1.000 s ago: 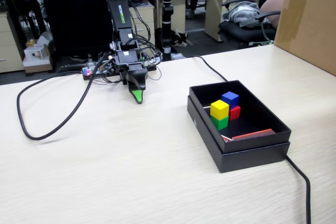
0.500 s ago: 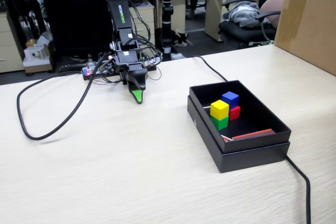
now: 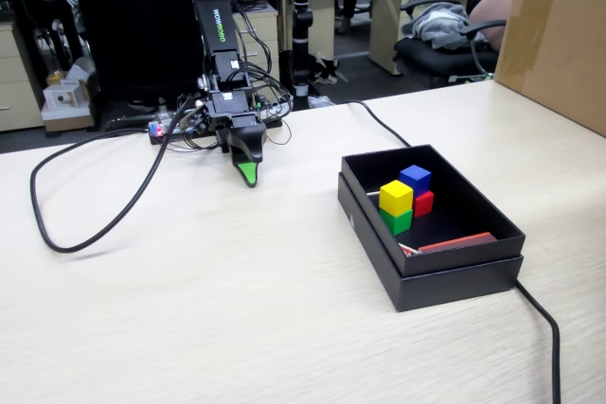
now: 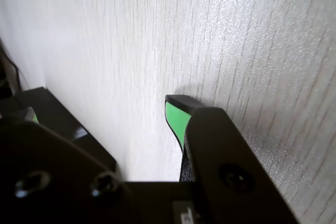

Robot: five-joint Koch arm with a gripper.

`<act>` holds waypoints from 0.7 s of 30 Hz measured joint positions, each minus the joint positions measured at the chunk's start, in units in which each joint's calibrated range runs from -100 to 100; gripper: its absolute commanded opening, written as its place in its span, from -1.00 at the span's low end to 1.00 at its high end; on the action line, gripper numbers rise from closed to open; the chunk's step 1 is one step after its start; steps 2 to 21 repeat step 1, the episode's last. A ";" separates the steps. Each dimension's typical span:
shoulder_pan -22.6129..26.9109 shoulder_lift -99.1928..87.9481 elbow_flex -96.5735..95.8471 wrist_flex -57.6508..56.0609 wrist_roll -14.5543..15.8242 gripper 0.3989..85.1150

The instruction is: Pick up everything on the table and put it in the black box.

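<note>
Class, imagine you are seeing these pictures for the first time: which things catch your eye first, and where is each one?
Four bright cubes sit clustered inside the black box at the right of the fixed view: yellow cube upon green cube, blue cube upon red cube. To the left, the gripper points its green tip down at the bare table.

Four small cubes sit clustered inside the black box [image 3: 431,272], toward its far left part: the yellow cube [image 3: 396,198] rests on the green cube [image 3: 399,221], and the blue cube [image 3: 415,179] on the red cube [image 3: 424,202], the two stacks touching. The open box lies on the tabletop [image 3: 218,300] near its right edge.
</note>
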 measured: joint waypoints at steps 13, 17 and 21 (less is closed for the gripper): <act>0.00 0.00 0.00 0.00 0.00 0.14; 0.00 0.00 0.00 0.00 0.00 0.14; 0.00 0.00 0.00 0.00 0.00 0.14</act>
